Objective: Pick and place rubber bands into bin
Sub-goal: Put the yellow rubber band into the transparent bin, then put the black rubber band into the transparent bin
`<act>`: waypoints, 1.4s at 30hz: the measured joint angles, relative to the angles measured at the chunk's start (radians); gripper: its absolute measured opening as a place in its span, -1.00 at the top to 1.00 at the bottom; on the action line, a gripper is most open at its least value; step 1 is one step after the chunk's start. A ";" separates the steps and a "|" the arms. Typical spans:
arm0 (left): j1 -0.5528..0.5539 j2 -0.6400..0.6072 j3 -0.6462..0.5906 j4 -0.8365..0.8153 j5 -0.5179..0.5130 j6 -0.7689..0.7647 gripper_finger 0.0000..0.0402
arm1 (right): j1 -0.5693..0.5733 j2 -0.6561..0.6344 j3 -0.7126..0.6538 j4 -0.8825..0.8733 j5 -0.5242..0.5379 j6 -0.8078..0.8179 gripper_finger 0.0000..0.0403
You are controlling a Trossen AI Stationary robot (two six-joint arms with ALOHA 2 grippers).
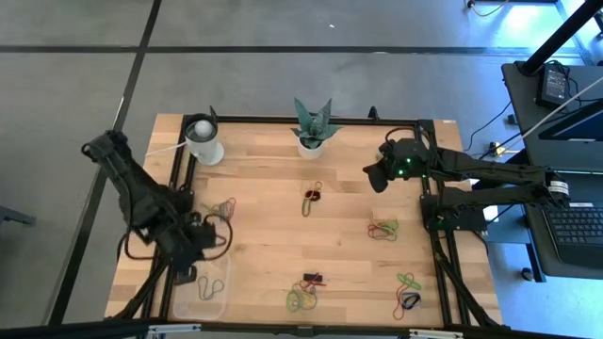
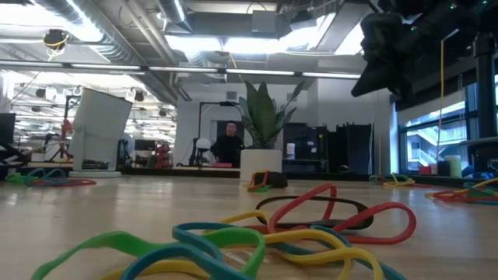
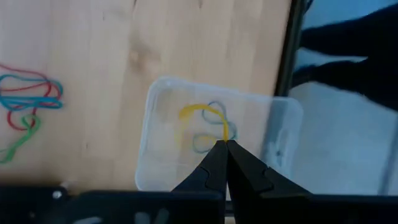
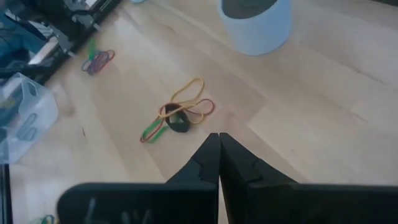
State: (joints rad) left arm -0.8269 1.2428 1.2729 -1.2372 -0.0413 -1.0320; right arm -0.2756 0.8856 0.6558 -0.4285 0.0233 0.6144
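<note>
The clear bin (image 1: 209, 287) sits near the table's near-left corner, and a bluish band (image 3: 210, 142) lies inside it. My left gripper (image 1: 195, 247) hovers over the bin (image 3: 163, 124), shut on a yellow rubber band (image 3: 200, 112). Rubber bands lie flat on the wood in small heaps (image 1: 223, 207), (image 1: 312, 198), (image 1: 382, 227), (image 1: 303, 298), (image 1: 409, 282). My right gripper (image 1: 381, 175) is shut and empty. It is raised near the far right, above and short of a heap (image 4: 180, 115). The low view shows this gripper (image 2: 387, 48) high above the foreground bands (image 2: 257, 233). My left gripper pinches the yellow rubber band at one spot on its loop (image 3: 222, 133), between the two fingertips. The fingers come from above, pointing down at the bin. The rest of the loop hangs clear over the bin's inside; whether it touches the bin's floor I cannot tell.
A white cup (image 1: 204, 141) stands at the far left and a white plant pot (image 1: 311, 143) at the far middle. A small black loop (image 1: 314, 279) lies near the front heap. A black frame rail (image 1: 429, 226) edges the table. Bare wood lies mid-table. A person stands in the room behind (image 2: 228, 144).
</note>
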 joint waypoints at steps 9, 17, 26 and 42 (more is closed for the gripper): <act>-0.110 0.191 -0.060 0.008 0.077 0.020 0.99 | 0.000 0.000 0.000 0.030 -0.001 0.036 0.98; -0.167 0.297 -0.089 0.032 0.044 -0.051 0.99 | 0.000 0.000 0.000 0.029 -0.001 0.036 0.98; -0.167 0.293 -0.089 0.032 0.036 -0.118 0.73 | 0.000 0.000 0.000 0.029 0.000 0.037 0.98; -0.095 0.290 -0.017 -0.136 0.104 -0.070 0.70 | 0.000 0.000 0.000 0.072 0.000 0.003 0.98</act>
State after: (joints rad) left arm -0.9218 1.5326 1.2557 -1.3732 0.0627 -1.1023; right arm -0.2752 0.8852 0.6556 -0.3563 0.0231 0.6172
